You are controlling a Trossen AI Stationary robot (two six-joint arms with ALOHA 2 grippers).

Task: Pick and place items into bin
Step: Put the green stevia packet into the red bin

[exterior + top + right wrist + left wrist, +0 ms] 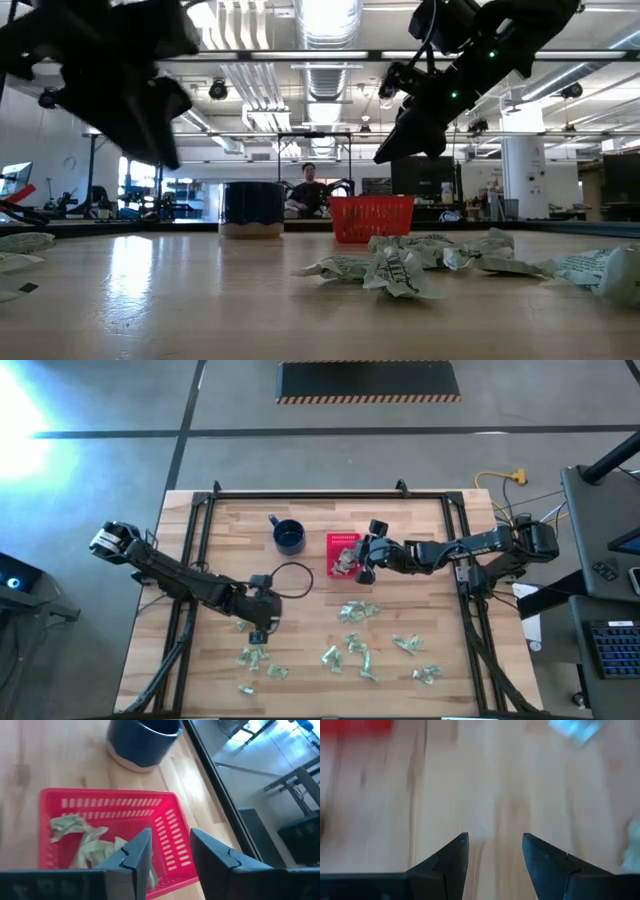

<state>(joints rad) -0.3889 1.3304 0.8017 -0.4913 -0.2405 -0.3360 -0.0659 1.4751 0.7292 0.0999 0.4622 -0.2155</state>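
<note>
The red bin (pixel 340 546) stands on the wooden table beside a dark blue mug (pixel 289 536). Pale green wrinkled items (pixel 82 840) lie inside the bin (pixel 165 820). More items lie loose on the table's near half (pixel 357 611), (pixel 255 657), (pixel 425 673). My right gripper (pixel 170 832) hovers open over the bin's far right part, with nothing plainly between its fingers. My left gripper (pixel 262 632) hangs open above bare wood (pixel 495 837), just beyond the near-left items and touching nothing.
A black cable loop (pixel 290 578) sticks out above the table from my left arm, by the gripper. Dark metal rails (pixel 200 530) frame the table's left, far and right sides. Bare wood lies between the bin and the scattered items.
</note>
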